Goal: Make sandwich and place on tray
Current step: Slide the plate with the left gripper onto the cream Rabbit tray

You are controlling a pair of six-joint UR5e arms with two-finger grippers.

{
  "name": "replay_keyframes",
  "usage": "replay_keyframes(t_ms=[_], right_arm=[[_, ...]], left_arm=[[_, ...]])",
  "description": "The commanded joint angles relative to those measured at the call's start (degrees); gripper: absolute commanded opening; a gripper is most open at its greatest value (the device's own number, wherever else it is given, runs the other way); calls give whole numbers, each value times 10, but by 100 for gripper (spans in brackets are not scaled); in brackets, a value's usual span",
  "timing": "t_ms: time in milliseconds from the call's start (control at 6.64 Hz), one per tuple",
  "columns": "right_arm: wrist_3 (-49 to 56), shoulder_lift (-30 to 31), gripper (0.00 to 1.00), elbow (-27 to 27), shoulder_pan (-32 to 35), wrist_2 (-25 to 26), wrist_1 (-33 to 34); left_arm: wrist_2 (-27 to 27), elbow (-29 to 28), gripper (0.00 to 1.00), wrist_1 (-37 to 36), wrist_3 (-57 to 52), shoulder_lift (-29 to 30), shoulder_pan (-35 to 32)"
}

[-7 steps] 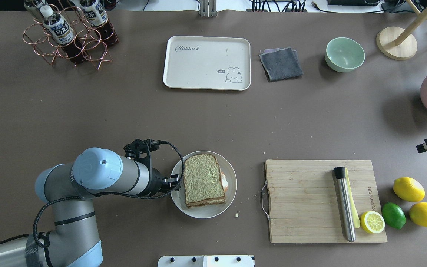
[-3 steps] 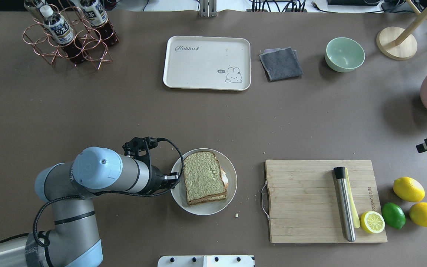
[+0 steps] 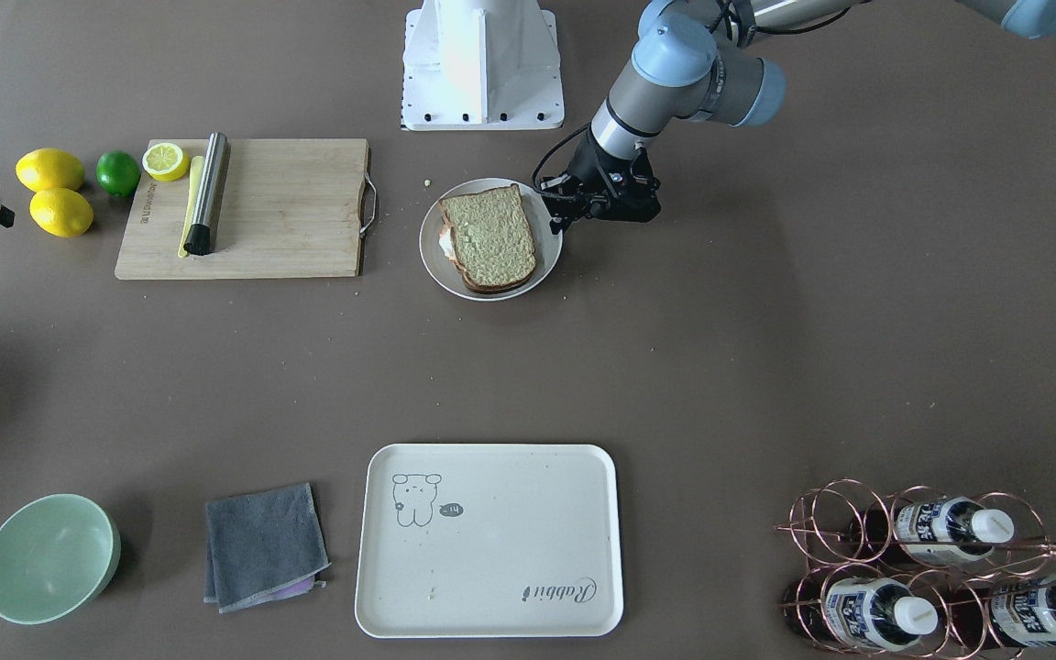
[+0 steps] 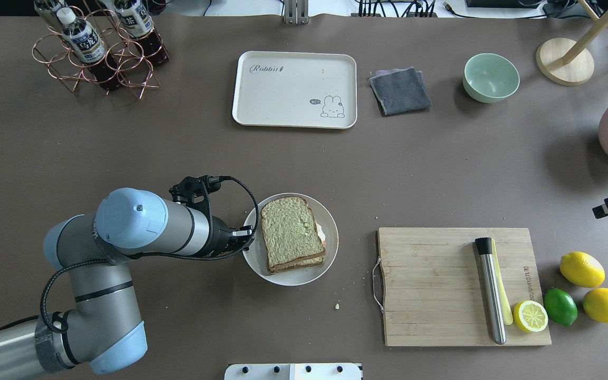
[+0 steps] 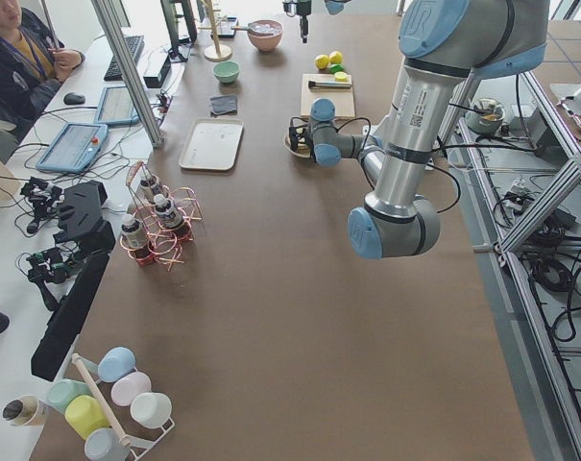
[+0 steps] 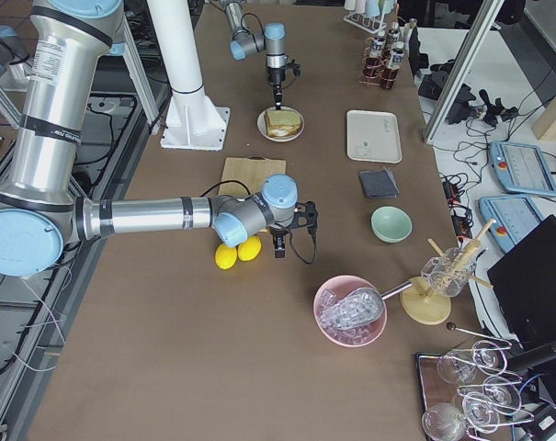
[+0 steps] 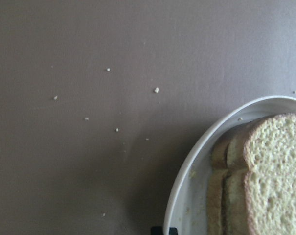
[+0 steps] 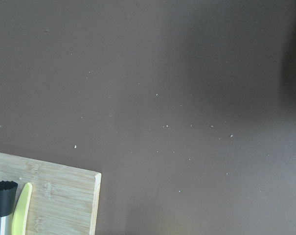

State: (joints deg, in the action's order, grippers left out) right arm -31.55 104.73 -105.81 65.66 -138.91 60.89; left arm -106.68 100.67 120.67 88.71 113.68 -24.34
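Clamping the white plate (image 4: 293, 278) by its rim, jaws nearly closed, the left gripper (image 4: 247, 233) appears mid-transfer with the sandwich (image 4: 291, 235) aboard, well apart from the tray (image 4: 283, 95); next it needs a level carry there.

Sandwich (image 4: 292, 235): assembled, flat on white plate (image 4: 293, 278), egg edge showing at 3 o'clock. Cream tray (image 4: 283, 97): flat, at sandwich's 12 o'clock in overhead view, well apart.

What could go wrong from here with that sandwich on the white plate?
The left end effector seems to pinch only the rim of the plate, so it might slip or tip. The sandwich lies loose, its egg peeking out one side; a jolt could pull it apart. The tray is a short way ahead.
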Motion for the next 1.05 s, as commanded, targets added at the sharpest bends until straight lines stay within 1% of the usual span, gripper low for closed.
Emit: replay_keyframes(t_ms=[0,151,301,452,753,903], right_arm=[[0,-1,100,0,4,0,-1],[0,-1,100,-3,8,0,-1],[0,-1,100,-4,9,0,-1],[0,-1,100,-4,14,0,-1],[-1,-5,100,-2,13,0,0],[-1,-4,100,-4,14,0,0]], left_arm=[[-34,-20,0,-3,-59,23,-48],[-37,-61,0,-1,-93,57,-75],[-102,-129,0,0,-113,113,-122],[-136,-200,0,1,-146,160,-157],[-177,-397,0,45,-166,278,-205],[-186,-479,0,52,-179,328,-225]])
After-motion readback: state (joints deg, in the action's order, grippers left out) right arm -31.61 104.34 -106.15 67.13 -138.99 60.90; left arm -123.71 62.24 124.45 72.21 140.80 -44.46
